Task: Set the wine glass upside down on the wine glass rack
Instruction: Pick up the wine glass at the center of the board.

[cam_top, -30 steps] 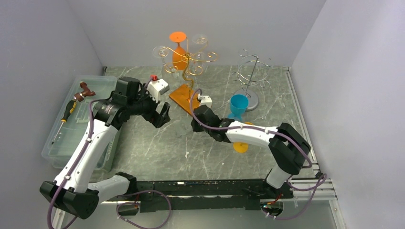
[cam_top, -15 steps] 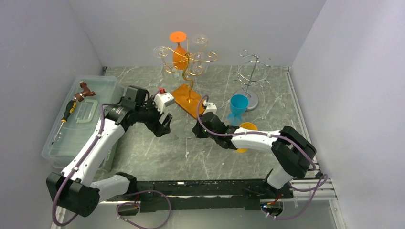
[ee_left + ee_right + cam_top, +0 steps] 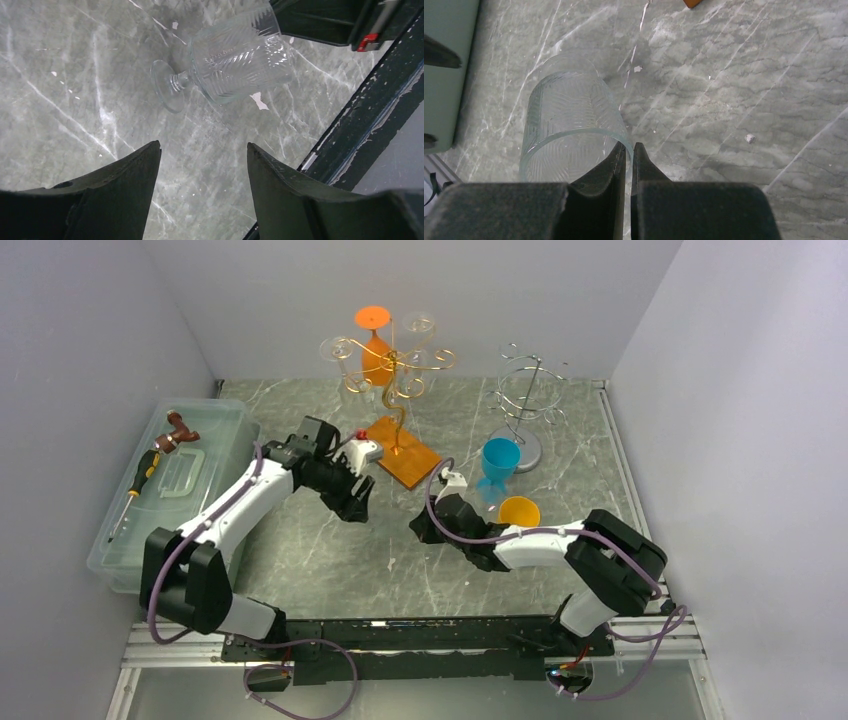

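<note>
Left wrist view. Looking down past the left gripper (image 3: 203, 147), fingers (image 3: 120, 195) spread wide, nothing but bare marble table (image 3: 75, 100) between them. Just beyond the tips and apart from them, a clear ribbed wine glass (image 3: 235, 60) on its side, round foot toward the left, mouth toward the right. Foot touching the table or lifted off it: cannot tell.

Right wrist view. Right gripper (image 3: 629, 147) narrowed to a slit, pinching the thin rim of the glass mouth between its fingers (image 3: 599, 175). Bowl stretching away from the tips over the marble.

Top view. Both grippers low over the middle of the table, tips turned toward each other and near together. Glass between them, hardly readable against the stone. At the far side, a gold rack (image 3: 400, 380) on an orange base, with an orange glass (image 3: 373, 350) hung foot-up among clear ones. To its right, a silver wire rack (image 3: 527, 390). Just nearer than that, a blue cup (image 3: 498, 462), and nearer again an orange cup (image 3: 519, 511). Along the left edge, a clear bin (image 3: 205, 418) holding a screwdriver (image 3: 138, 480).
</note>
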Available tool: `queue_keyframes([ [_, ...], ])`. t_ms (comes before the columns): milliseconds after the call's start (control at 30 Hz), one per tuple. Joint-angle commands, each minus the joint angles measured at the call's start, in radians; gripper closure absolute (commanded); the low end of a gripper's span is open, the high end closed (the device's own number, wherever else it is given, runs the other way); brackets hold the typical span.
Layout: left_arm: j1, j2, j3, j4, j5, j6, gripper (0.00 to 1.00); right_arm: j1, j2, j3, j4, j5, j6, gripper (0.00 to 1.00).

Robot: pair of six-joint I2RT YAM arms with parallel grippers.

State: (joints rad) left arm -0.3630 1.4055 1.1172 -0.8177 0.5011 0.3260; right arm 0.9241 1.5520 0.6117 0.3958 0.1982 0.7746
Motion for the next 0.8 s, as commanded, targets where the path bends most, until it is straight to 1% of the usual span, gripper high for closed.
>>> queue_keyframes([
  [0, -0.021, 0.044, -0.043, 0.078, 0.014, 0.033, 0.32, 0.002, -0.003, -0.038, 0.012, 0.01, -0.015, 1.0],
  [167, -0.036, 0.126, -0.052, 0.116, 0.007, 0.027, 0.35, 0.002, 0.0, -0.041, 0.013, 0.021, -0.032, 1.0],
  [367, -0.044, 0.24, -0.006, 0.139, -0.029, 0.034, 0.37, 0.002, 0.039, -0.045, 0.038, -0.004, -0.029, 1.0],
  [567, -0.044, 0.261, -0.013, 0.196, -0.055, 0.032, 0.38, 0.002, 0.06, -0.05, 0.041, -0.009, -0.031, 1.0],
  [633, -0.044, 0.255, -0.022, 0.218, -0.077, 0.026, 0.36, 0.002, 0.064, -0.052, 0.044, -0.011, -0.036, 1.0],
  [767, -0.043, 0.228, -0.04, 0.23, -0.131, 0.028, 0.26, 0.002, 0.071, -0.052, 0.042, -0.014, -0.038, 1.0],
])
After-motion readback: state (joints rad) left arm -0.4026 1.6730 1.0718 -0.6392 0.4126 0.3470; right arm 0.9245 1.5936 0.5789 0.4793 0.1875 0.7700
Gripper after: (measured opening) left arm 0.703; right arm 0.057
